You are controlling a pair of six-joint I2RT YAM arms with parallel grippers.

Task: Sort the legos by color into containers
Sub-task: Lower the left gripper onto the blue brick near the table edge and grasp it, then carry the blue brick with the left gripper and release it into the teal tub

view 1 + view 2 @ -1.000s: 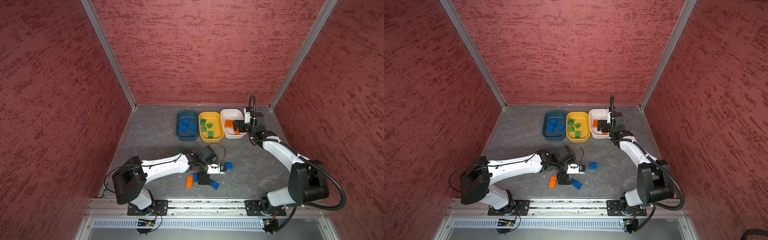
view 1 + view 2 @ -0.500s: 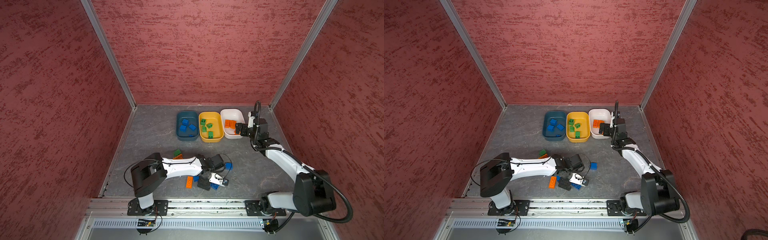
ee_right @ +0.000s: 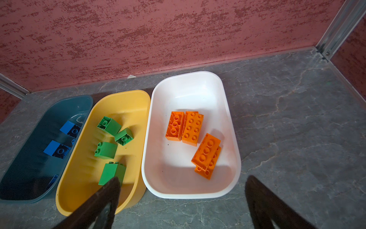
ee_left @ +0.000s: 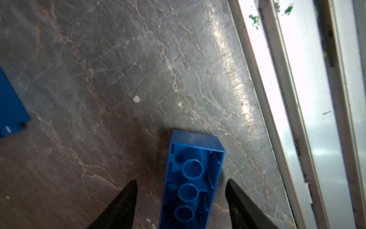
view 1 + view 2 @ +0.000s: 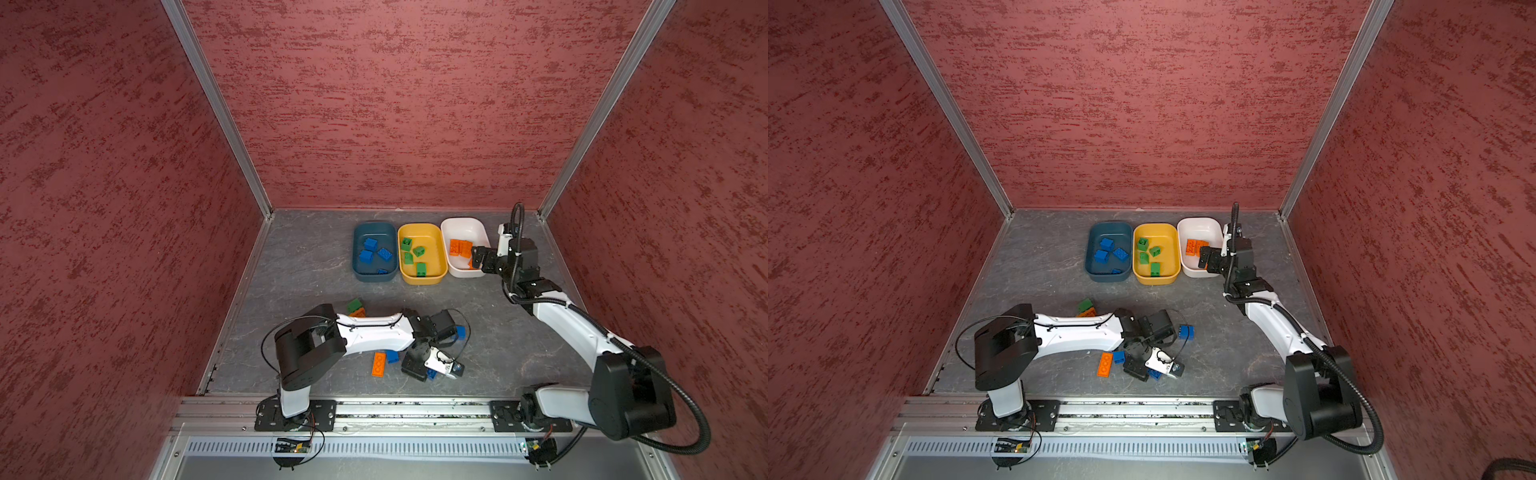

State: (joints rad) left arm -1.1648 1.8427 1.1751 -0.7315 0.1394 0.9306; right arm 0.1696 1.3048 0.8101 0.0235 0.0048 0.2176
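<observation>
My left gripper (image 4: 181, 181) is down at the floor near the front rail, open. A long blue lego (image 4: 193, 178) lies upside down between its fingers (image 4: 128, 198), with a gap on each side. In both top views only a corner of this lego (image 5: 432, 374) (image 5: 1154, 374) shows under the gripper. My right gripper (image 3: 184, 178) (image 5: 478, 257) hangs open and empty over the near end of the white container (image 3: 188, 89), which holds orange legos (image 3: 191, 127). The yellow container (image 3: 79, 188) holds green legos (image 3: 106, 149). Blue legos (image 3: 56, 149) lie in the teal container (image 3: 29, 158).
Loose on the floor are a long orange lego (image 5: 378, 364), a small blue one (image 5: 391, 356), a blue square one (image 5: 460, 331), and a green one (image 5: 354, 305) on an orange one behind the left arm. The metal front rail (image 4: 277, 99) runs close to the left gripper.
My left gripper has swung toward the front rail and come down round the long blue lego, its jaws narrowing. The right arm has shifted slightly right; its gripper stays open at the white container.
</observation>
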